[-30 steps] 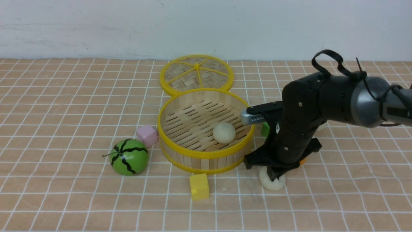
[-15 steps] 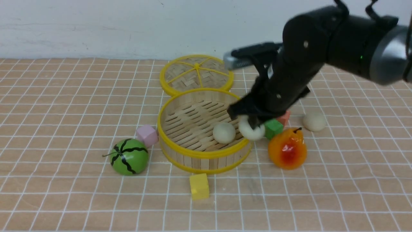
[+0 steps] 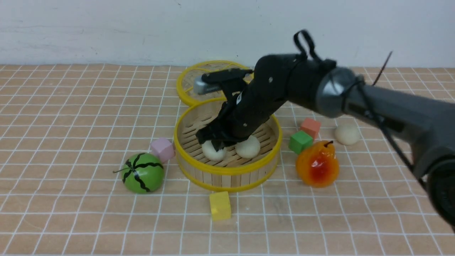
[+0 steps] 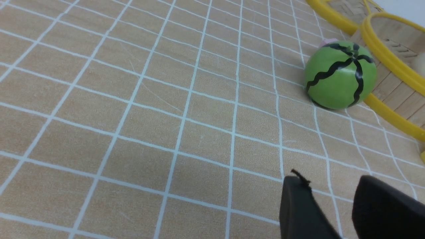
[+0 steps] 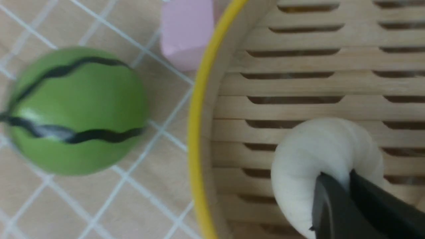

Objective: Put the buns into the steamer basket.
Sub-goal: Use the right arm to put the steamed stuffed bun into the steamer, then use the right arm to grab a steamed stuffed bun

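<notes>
While the right gripper [image 3: 214, 144] reaches down inside the round bamboo steamer basket with yellow rims [image 3: 227, 171], the front view shows it clamped on a small cream-white dough bun [image 3: 213, 153], low over the slatted floor in the basket's near-left part. It looks low enough that letting go should set the bun down rather than drop it, though I cannot tell whether it touches the floor. A second cream-white bun [image 3: 248, 147] lies in the basket just beside the held one. The third cream-white bun [image 3: 347, 134] sits on the cloth well to the right of the basket, beyond a green cube [image 3: 300, 141] and an orange-red cube [image 3: 310, 127], so by my reckoning one trip remains.

From the left wrist, the left gripper [image 4: 328, 199] has its fingers spread with nothing between them. It hangs over bare cloth on the basket's left, with the green striped watermelon ball [image 4: 340, 76] just beside the basket wall. It is probably parked clear of the working arm.

From the right wrist, the two dark fingers [image 5: 335, 205] are pinched close together into the held bun's soft top, which bulges around them. The bun is inside the rim, near the wall, and the watermelon ball and a pale pink cube [image 5: 186, 33] lie just outside it.
</notes>
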`<state>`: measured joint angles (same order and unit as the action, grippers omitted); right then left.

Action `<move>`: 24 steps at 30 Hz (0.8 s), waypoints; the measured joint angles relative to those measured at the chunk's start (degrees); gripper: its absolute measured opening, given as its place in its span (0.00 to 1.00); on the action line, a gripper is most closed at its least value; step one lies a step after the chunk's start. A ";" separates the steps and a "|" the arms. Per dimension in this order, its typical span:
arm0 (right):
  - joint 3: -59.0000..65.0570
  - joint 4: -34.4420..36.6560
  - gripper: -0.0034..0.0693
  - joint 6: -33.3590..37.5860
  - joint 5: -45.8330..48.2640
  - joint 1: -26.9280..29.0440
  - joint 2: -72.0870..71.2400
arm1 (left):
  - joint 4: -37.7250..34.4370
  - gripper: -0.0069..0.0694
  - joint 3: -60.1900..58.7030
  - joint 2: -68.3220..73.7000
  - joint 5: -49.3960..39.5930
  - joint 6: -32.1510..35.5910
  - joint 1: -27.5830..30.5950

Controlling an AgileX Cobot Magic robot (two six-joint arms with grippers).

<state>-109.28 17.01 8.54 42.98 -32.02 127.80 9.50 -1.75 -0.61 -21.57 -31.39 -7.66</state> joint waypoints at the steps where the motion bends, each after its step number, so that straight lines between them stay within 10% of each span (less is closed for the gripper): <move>1: -0.23 -0.27 0.12 0.00 -0.34 0.00 0.55 | 0.00 0.41 0.00 0.00 0.00 0.00 0.00; 12: -0.76 -4.47 0.61 0.05 0.99 1.58 -4.22 | 0.00 0.41 0.00 0.00 0.00 0.00 0.00; 24: -1.11 -17.01 0.61 -4.63 14.78 17.73 -9.03 | 0.00 0.41 0.00 0.00 0.00 0.00 0.00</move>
<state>-110.39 0.00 3.91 57.75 -14.29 118.77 9.50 -1.75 -0.61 -21.57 -31.39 -7.66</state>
